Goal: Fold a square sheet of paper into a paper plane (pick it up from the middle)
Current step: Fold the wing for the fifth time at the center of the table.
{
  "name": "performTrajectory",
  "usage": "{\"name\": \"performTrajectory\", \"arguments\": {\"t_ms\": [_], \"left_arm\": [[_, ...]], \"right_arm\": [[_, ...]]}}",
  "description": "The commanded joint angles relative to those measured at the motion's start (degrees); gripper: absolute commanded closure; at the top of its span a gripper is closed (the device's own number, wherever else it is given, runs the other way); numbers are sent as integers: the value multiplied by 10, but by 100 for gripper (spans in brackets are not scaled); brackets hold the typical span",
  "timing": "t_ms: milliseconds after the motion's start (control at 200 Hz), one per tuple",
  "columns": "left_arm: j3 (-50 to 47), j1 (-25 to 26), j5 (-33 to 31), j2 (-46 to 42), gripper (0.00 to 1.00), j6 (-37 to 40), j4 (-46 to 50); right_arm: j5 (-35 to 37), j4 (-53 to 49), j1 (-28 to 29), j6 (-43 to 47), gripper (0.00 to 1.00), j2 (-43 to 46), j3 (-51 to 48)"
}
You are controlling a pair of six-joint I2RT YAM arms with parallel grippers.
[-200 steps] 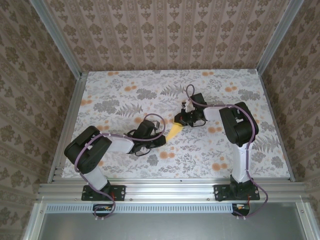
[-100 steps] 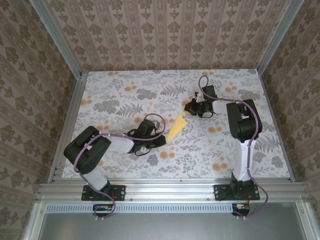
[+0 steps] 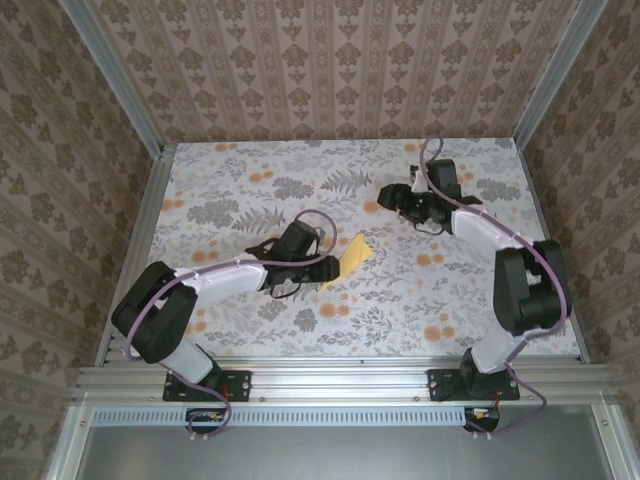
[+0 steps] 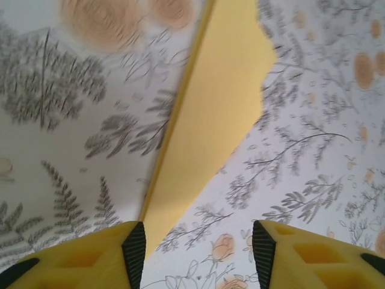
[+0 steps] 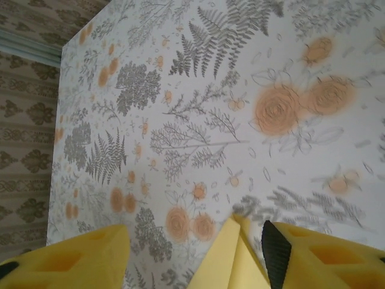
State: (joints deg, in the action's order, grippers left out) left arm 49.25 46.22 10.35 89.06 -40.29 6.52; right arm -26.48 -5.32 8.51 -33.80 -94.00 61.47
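Paper plane (image 3: pixel 346 257) lies loose mid-table (image 3: pixel 450 300), tail just ahead of left gripper (image 4: pixel 197 242). Jaws apart, gripping nothing. Right gripper (image 3: pixel 386 196) further back, jaws apart, empty. Risk: unpressed folds spring open; any left-finger nudge skews or slides plane.

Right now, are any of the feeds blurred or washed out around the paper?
Top external: sharp and evenly lit, the paper plane clear. Left wrist: the tablecloth print smeared at upper left, paper edges soft. Right wrist: the orange flowers streaked, likely motion blur. No glare in any view.
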Motion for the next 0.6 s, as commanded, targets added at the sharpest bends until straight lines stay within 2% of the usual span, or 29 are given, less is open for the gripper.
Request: {"name": "performTrajectory", "arguments": {"t_ms": [0,110,230,420,595], "left_arm": [[57,19,-61,-3,40,65,105],[118,51,-160,33,31,100,184],[184,80,-214,88,28,132,245],[274,94,-215,182,26,157,297],[354,96,-217,258,25,172,335]], "right_arm": [[75,-46,3,16,31,53,-58],[117,-64,3,18,26,107,-103],[163,-74,2,2,18,169,-152],[225,-70,-2,-28,4,220,-201],[228,-68,-8,-38,2,227,-212]]}}
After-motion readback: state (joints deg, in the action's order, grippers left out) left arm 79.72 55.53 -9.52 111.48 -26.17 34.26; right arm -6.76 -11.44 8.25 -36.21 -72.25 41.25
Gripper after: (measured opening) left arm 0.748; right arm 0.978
